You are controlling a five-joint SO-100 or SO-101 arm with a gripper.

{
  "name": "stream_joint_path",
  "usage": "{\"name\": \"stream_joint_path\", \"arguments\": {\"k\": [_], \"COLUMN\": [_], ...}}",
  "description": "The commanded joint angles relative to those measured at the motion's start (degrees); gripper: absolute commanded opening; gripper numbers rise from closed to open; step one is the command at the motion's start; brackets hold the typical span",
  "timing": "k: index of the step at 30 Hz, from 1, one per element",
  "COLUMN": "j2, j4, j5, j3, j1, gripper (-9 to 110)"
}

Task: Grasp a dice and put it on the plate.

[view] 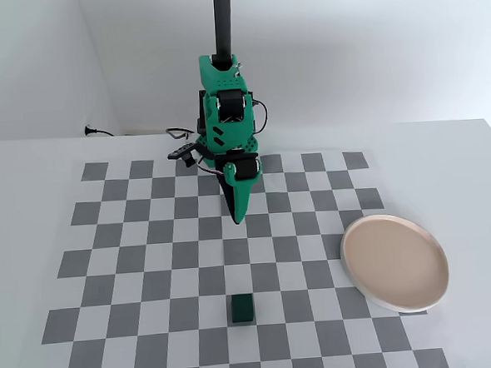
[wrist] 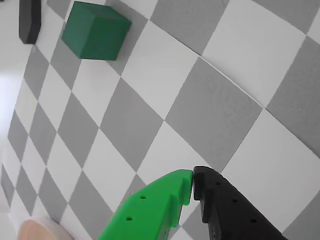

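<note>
In the fixed view the dice is seen on the tabletop, well apart from the pincer, on its near side. The pincer is closed and empty. The plate lies right; the dice's long axis seemingly runs near-to-far.

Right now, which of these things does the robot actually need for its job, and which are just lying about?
For the job:
- dice
- plate
- gripper, shut and empty

Just there:
- checkered mat
- cable at the back
- black block, seen in the wrist view
</note>
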Motion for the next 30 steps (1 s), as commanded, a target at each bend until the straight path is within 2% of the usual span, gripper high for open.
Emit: {"name": "stream_joint_path", "arguments": {"k": [1, 12, 23, 30], "j2": [0.88, 0.88, 0.88, 0.88], "j4": [-2.11, -4.57, -5.45, -6.50], "j5": [-7.21, -25.93, -37.97, -46.32], "j3": [-2.99, -2.90, -2.72, -2.55], "j1": [1.32, 0.53, 0.44, 0.26], "gripper": [-4, 6, 11, 19]}}
